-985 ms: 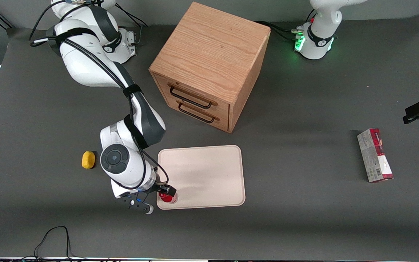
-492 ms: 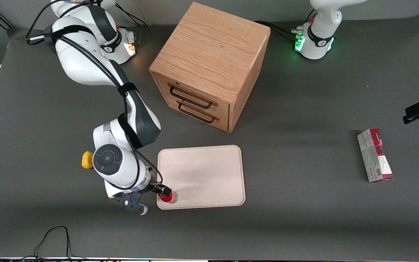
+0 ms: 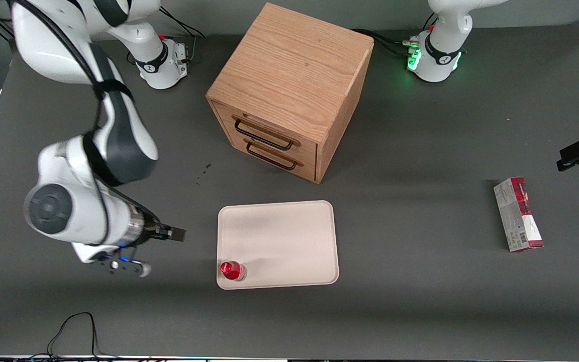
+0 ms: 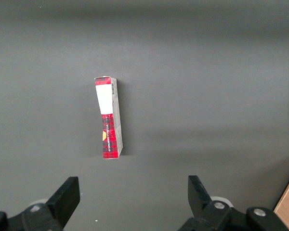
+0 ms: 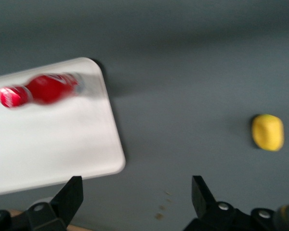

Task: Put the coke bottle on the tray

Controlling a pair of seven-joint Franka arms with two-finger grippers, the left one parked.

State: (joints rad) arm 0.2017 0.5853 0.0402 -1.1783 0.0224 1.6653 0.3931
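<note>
1. Coke bottle (image 3: 232, 270) stands upright on the tray (image 3: 289, 236), in the corner nearest the front camera on the working arm's side. Red cap faces up. It sits just inside the low rim, nothing touching it.
2. Right wrist view: the same coke bottle (image 5: 41, 89) shows red with white lettering and a clear base, close to a rounded corner of the tray (image 5: 62, 149). The picture is motion-blurred.
3. Gripper (image 3: 169, 234) hangs above bare table, well apart from the tray and toward the working arm's end of the table. It holds nothing.
4. Gripper state: in the right wrist view the two fingers (image 5: 70, 195) stand wide apart with only grey table between them, so the jaws are spread and empty.
5. Yellow lump (image 5: 268, 132) lies on the table, seen only by the right wrist camera. In the front view the arm covers it.
6. Wooden drawer cabinet (image 3: 289, 90) stands on the table farther from the front camera than the tray. Its two drawers are closed, each with a dark handle. A few small dark specks (image 3: 203, 171) mark the table in front of it.
7. Red-and-grey carton (image 3: 518, 214) lies flat toward the parked arm's end of the table, well apart from the tray. It also shows in the left wrist view (image 4: 109, 118).
</note>
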